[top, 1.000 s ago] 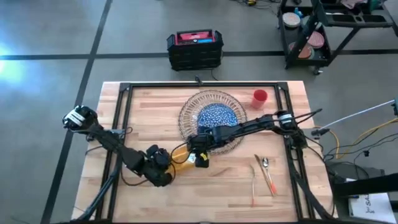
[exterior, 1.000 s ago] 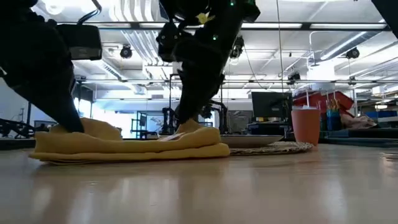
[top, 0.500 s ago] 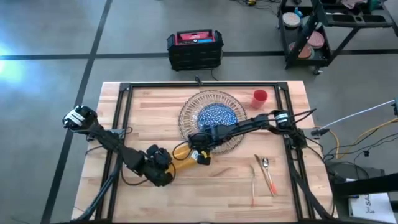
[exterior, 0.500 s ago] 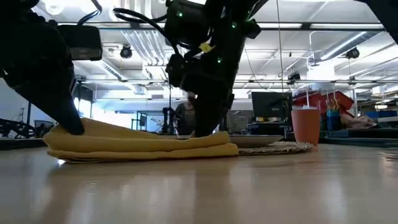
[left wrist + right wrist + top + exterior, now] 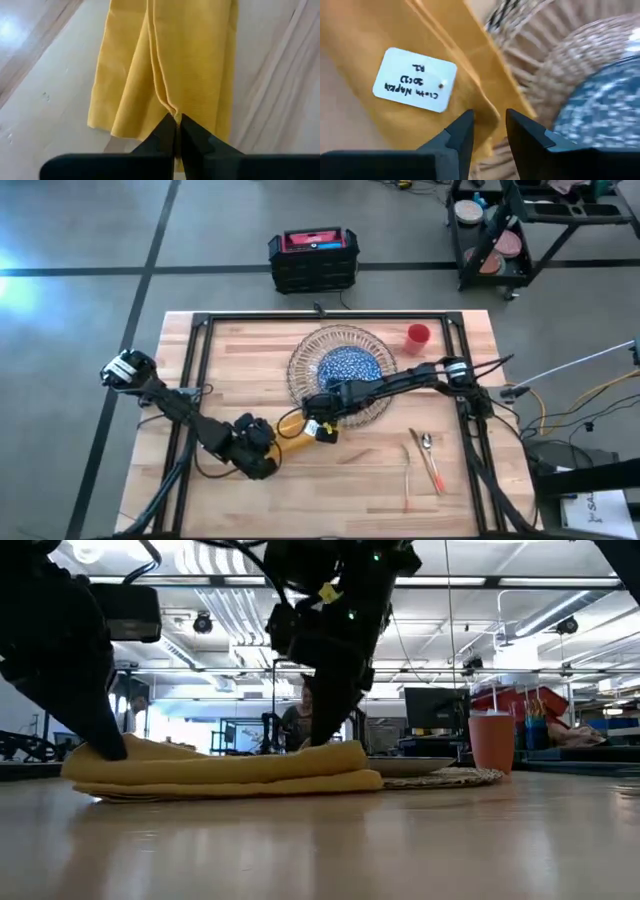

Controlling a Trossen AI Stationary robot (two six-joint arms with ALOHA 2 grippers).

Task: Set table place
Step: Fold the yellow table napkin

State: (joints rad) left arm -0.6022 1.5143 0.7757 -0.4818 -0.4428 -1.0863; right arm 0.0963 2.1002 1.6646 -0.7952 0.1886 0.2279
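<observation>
A folded yellow napkin lies flat on the table, just near of a large woven-looking plate. That plate carries a blue-patterned plate. My left gripper is shut on the napkin's left end. My right gripper is at its right end by the plate's rim, fingers still apart around the cloth. A white tag is on the napkin. A red cup stands at the far right. My left gripper pinches a fold edge of the napkin's end between its fingertips, coming in low from the table's left and along the cloth. Several layers show there; the napkin lies on the table. My right gripper has the napkin's plate-side edge between its two fingers, coming from above. That end stands slightly raised while the rest lies on the table.
Orange-handled cutlery lies on the table to the near right. The table's black frame rails run along its sides. Bare wood lies near of the napkin. A black crate and a cart stand on the floor beyond.
The napkin has slid a little toward the table's right edge. My right gripper dipped onto its right end and then came up slightly, and that end now stands a bit higher. My left gripper stays shut on the other end.
</observation>
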